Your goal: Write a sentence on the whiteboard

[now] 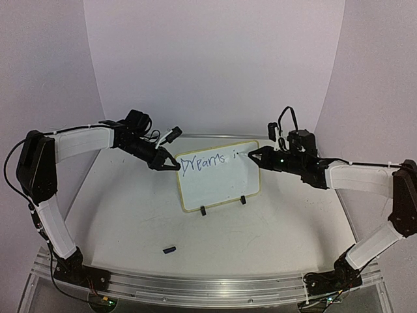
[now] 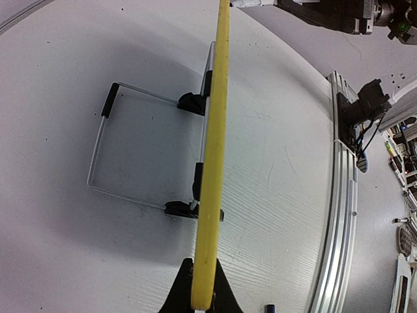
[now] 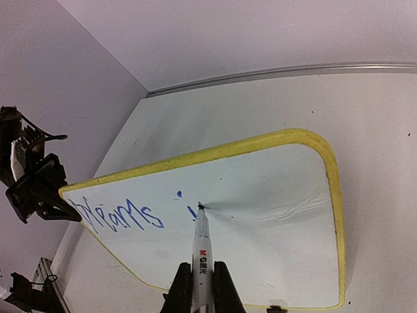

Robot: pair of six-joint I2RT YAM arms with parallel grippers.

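Looking down from the top camera, I see the whiteboard (image 1: 218, 189) propped up on a wire stand (image 2: 98, 150) near the middle of the white table (image 1: 117, 222), a little toward 12 o'clock. My left gripper (image 1: 173, 167) meets the board at its 10 o'clock corner. On the left wrist camera its two black fingers (image 2: 177, 297) pinch the pale-yellow frame, seen edge-on between them. My right gripper (image 1: 253, 156) reaches in from 3 o'clock toward the board's 2 o'clock corner, its fingers pressed tight around a white marker (image 3: 201, 244). The marker tip touches the white surface. The sentence (image 1: 203, 163) runs along the top of the board in thin blue script. So far it reads "Dreams", followed on the 3 o'clock side by a dot and a short stroke right at the tip. Two small black clip feet (image 1: 203, 210) hold the bottom edge. A small dark object (image 1: 169, 249) lies on the table at 7 o'clock from the board, well apart from it.
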